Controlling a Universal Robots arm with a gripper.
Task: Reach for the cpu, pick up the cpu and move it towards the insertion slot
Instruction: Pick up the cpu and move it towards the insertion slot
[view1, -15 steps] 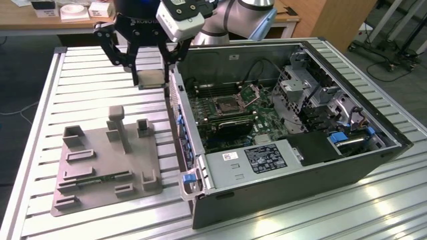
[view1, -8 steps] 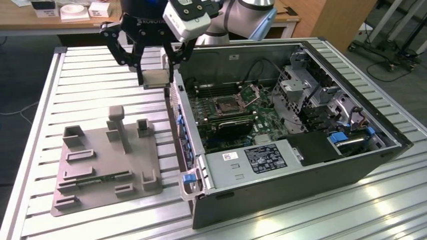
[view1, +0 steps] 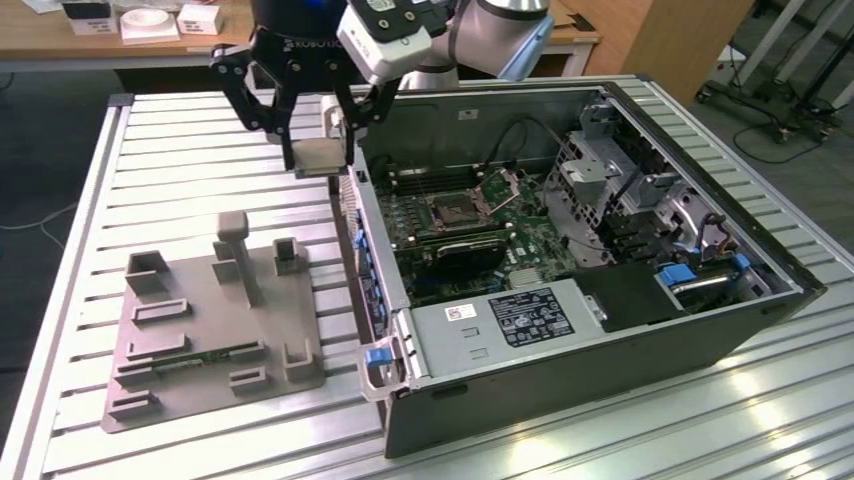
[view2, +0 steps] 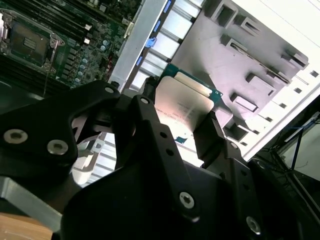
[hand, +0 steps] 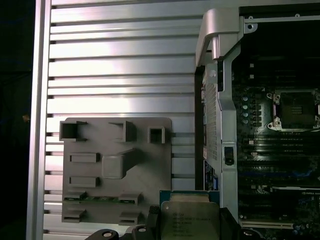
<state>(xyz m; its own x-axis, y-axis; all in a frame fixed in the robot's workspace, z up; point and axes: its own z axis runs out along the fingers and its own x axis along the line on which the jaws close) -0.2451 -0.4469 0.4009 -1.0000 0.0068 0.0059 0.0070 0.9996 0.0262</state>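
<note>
The open computer case is lying on the slatted table, the insertion slot sitting uncovered inside. The grey fixture tray is resting beside it. The gripper is hanging just outside the case's edge, jaws pinching the cpu (its print is unreadable).

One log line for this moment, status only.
gripper: shut on cpu | cpu: lifted above table, beside case wall | insertion slot: open, empty | grey fixture tray: on table

exterior: high, oblique | wrist views: near claw | shared: insertion slot
</note>
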